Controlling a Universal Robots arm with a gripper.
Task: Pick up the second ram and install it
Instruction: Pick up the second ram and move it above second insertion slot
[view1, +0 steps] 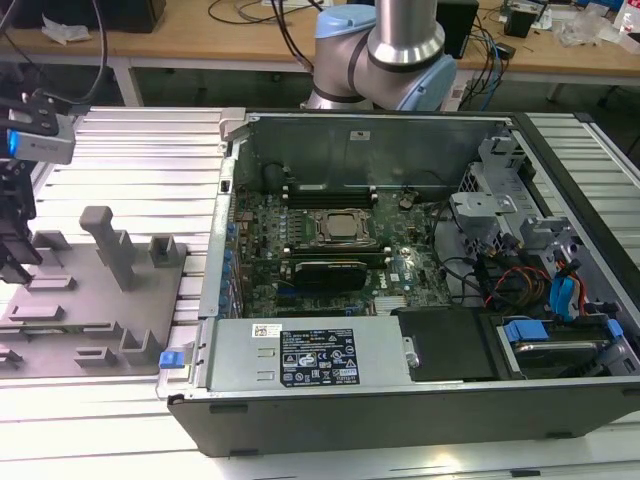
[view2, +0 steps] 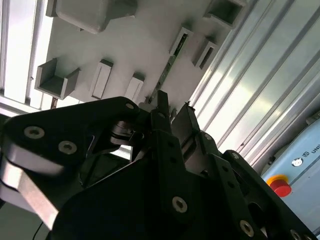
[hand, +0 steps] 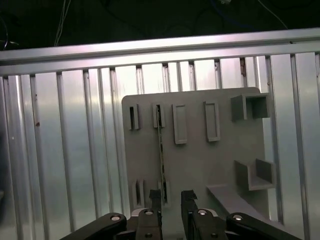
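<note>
The ram stick (hand: 161, 150) stands on its long edge on the gray plate (hand: 200, 165), with a small holder at each end, so in both wrist views it looks like a thin dark line (view2: 166, 67). The gripper (hand: 171, 206) hangs over one end of it with the jaws released. There is a clear gap between the two fingers (hand: 154, 212) and they hold nothing. The stick runs in line with the inner side of one finger, and I cannot tell if it touches. I judge the stick to be light and stiff, but thin and fragile. It probably bends very little, its flat faces probably carry small parts, and its lower edge probably has contacts which should not be scraped. The best place to hold it seems to be the two flat faces, near the middle of the upper edge, so that it does not tilt. These faces are smooth, so it may slip if the squeeze is weak. The plate lies on a ribbed metal table (view1: 130, 150) on the exterior view's left, and the open computer case (view1: 400, 420) is just beside it on the exterior view's right. Behind the table there are wooden benches (view1: 200, 40) with cables.
</note>
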